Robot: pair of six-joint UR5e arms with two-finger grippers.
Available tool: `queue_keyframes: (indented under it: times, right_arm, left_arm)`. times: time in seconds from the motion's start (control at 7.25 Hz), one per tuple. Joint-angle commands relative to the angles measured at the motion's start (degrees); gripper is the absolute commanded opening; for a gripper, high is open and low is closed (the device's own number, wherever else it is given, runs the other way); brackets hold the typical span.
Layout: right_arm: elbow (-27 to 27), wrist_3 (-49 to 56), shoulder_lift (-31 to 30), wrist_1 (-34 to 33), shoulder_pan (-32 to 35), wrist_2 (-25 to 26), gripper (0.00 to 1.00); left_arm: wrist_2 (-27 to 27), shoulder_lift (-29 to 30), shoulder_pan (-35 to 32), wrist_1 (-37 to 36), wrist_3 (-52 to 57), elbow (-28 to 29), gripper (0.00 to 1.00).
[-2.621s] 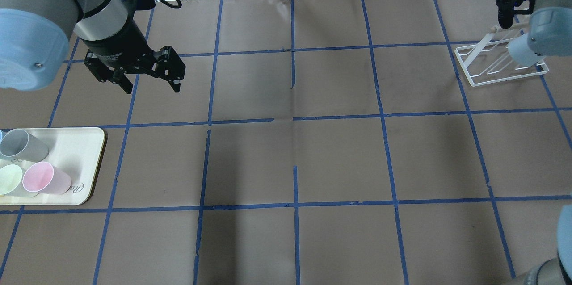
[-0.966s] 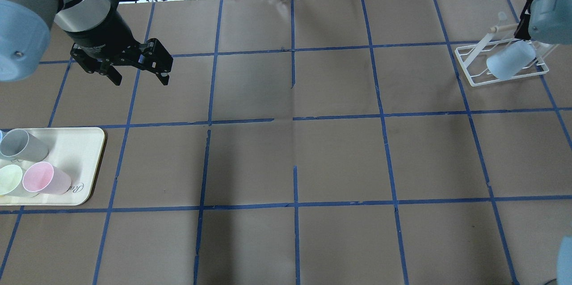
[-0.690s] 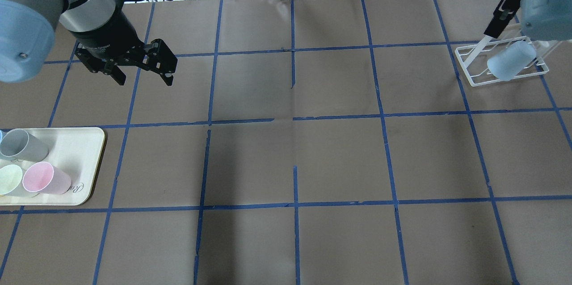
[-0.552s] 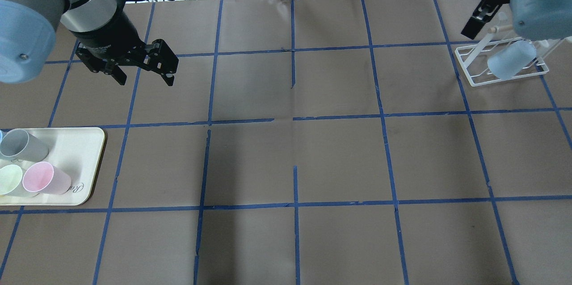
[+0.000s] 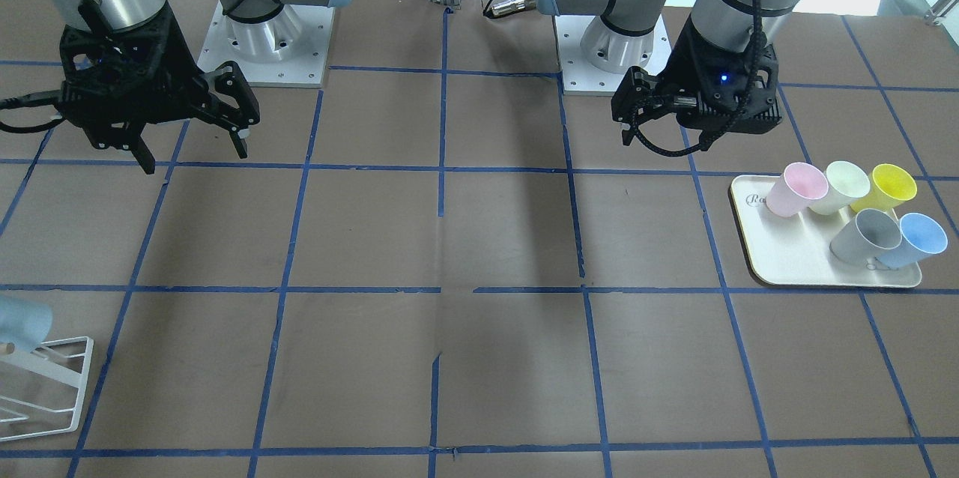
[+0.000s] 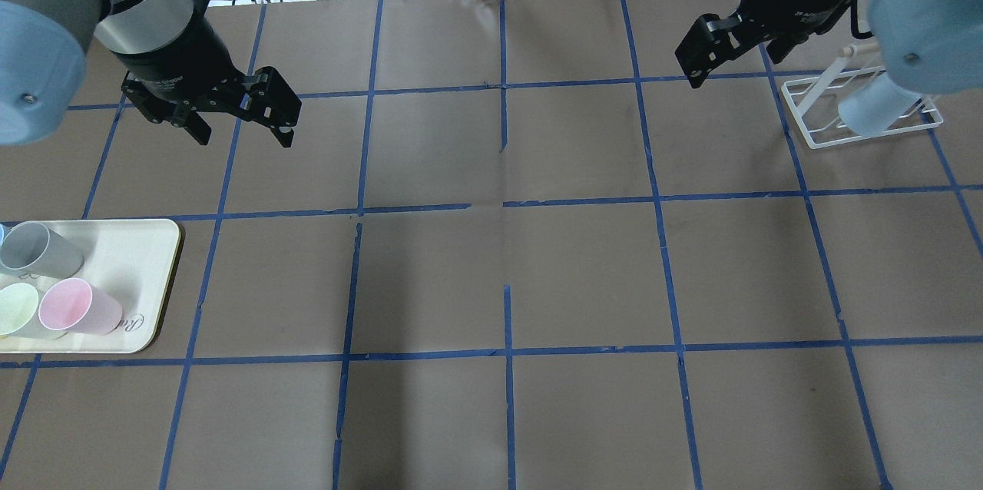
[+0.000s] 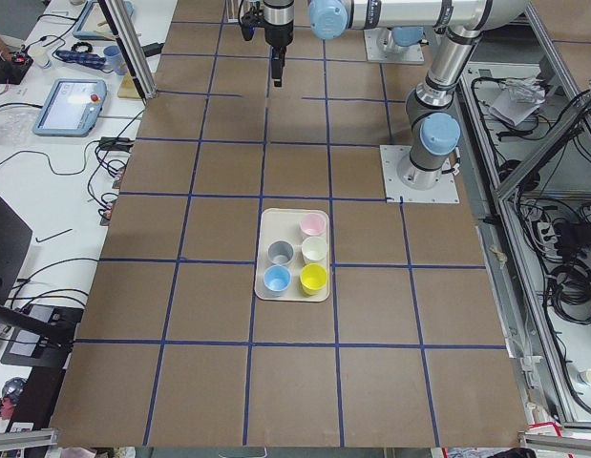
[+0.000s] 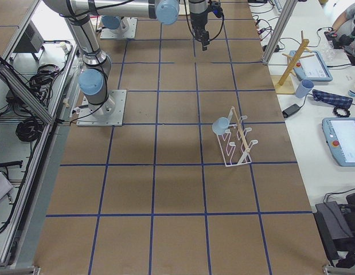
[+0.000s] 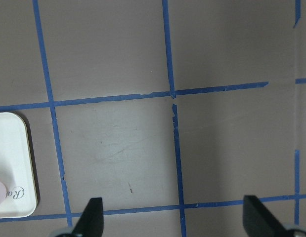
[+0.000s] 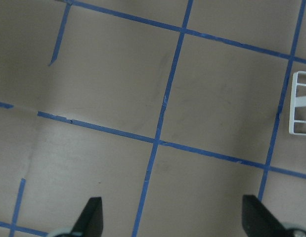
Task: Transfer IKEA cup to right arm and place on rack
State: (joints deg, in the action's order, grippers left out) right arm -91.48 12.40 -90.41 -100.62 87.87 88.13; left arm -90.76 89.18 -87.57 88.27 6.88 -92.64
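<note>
A brown table (image 6: 584,275) gridded with blue tape carries the whole scene. The right arm (image 6: 918,10) and left arm (image 6: 46,21) enter the overhead view from its upper corners, and the front and both side views show both bases bolted at the robot's edge of the table.

The cream tray (image 5: 779,268) appears whole in the front and left side views. The overhead view cuts it at the frame edge, and the left wrist view catches only one end. The white wire rack (image 8: 237,143) is complete only in the right side view. The front view crops it, and the right wrist view shows a single end (image 10: 301,103).

The pale blue cup (image 8: 221,125) sits tilted on the rack, at the end nearest the robot, clear of both arms. Five cups (image 5: 854,212) stand on the tray in the front view: pink, pale green, yellow, grey and blue. The overhead view shows little beyond the grey, pale green and pink ones.

The right gripper (image 6: 733,60) hangs above bare table beside the rack, jaws spread wide, holding nothing. The left gripper (image 6: 244,138) hangs likewise wide and empty, well apart from the tray.
</note>
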Motion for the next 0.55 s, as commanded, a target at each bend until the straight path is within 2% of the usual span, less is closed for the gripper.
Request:
queue_keyframes:
  times: [0.0, 0.14, 0.41]
  right_arm:
    - [0.17, -11.93, -0.38, 2.18, -1.03, 1.59, 1.00]
    - [0.25, -15.01, -0.99, 7.67, -0.86, 2.65, 1.00]
    - [2.97, -17.31, -1.45, 11.49, 0.45, 2.05, 1.00]
  left_arm:
    - [-0.03, -0.06, 0.21, 0.06, -0.02, 0.09, 1.00]
    - [-0.03, -0.06, 0.30, 0.06, 0.07, 0.26, 1.00]
    - [-0.03, -0.06, 0.38, 0.06, -0.02, 0.35, 1.00]
